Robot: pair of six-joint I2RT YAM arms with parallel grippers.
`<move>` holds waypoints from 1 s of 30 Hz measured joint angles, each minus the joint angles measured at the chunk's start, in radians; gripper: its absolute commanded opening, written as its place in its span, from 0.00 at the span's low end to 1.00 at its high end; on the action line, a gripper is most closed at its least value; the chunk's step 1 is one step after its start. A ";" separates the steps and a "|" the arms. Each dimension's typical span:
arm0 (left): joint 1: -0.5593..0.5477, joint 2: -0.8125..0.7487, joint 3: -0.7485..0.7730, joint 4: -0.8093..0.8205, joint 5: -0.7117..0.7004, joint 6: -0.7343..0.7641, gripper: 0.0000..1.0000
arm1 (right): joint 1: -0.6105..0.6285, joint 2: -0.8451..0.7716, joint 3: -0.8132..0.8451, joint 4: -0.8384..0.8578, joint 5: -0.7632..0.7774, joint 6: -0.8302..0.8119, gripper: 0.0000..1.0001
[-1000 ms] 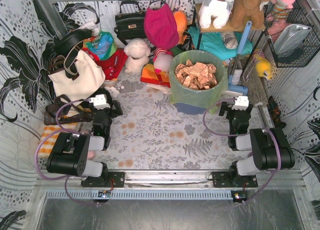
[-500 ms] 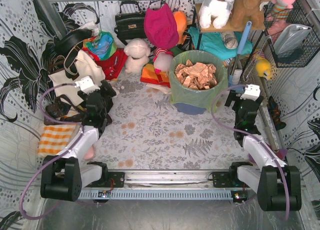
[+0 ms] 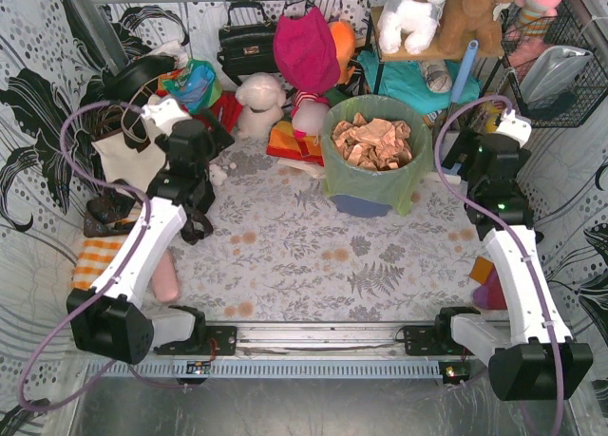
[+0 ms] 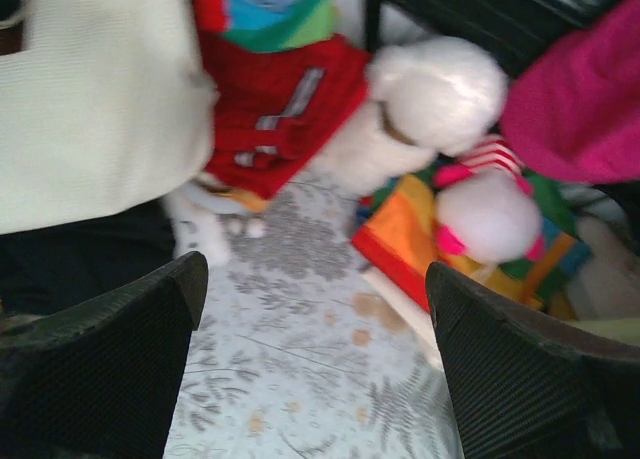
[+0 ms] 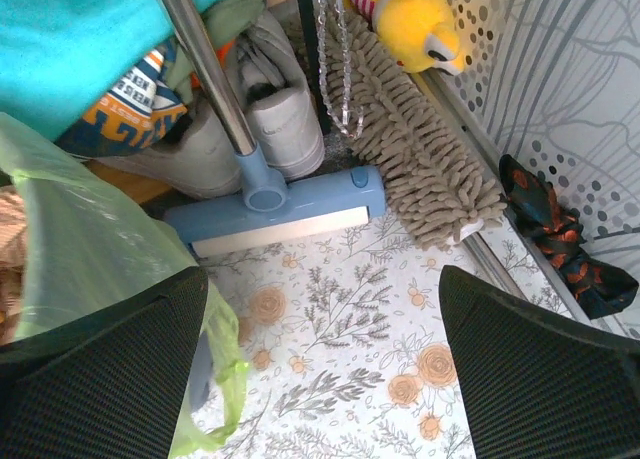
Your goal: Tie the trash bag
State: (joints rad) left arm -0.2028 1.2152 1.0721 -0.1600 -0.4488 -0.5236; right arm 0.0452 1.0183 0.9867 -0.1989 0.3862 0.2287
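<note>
Looking at floral worktop (image 3: 285,255) first: cluttered along the back. Found trash bag (image 3: 372,170) right of centre at the back, lining blue-grey bin (image 3: 364,206), mouth open, hem over the rim, not yet tied. Packed to the brim with crumpled paper (image 3: 372,140). Spotted blue mop head (image 5: 275,204) just beside bag, near right arm. Reading left fingers (image 4: 100,359) as wide apart, empty, above plush toys (image 4: 440,89), well apart from bag. Reading right fingers (image 5: 540,369) as wide apart, empty, near bag's right flank. Likely failures: tearing thin film through a hard pinch; tipping bin through a one-sided pull; spilling paper while gathering hem; snagging mop handle (image 5: 205,69)
</note>
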 measured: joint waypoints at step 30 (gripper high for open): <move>-0.502 0.766 1.138 -0.573 0.109 0.087 0.63 | -0.001 0.162 0.348 -0.382 -0.344 0.243 0.49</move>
State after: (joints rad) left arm -0.7044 1.9812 2.2097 -0.7334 -0.3401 -0.4370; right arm 0.0444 1.1805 1.3342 -0.5812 0.0422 0.4721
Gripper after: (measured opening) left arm 0.698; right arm 0.521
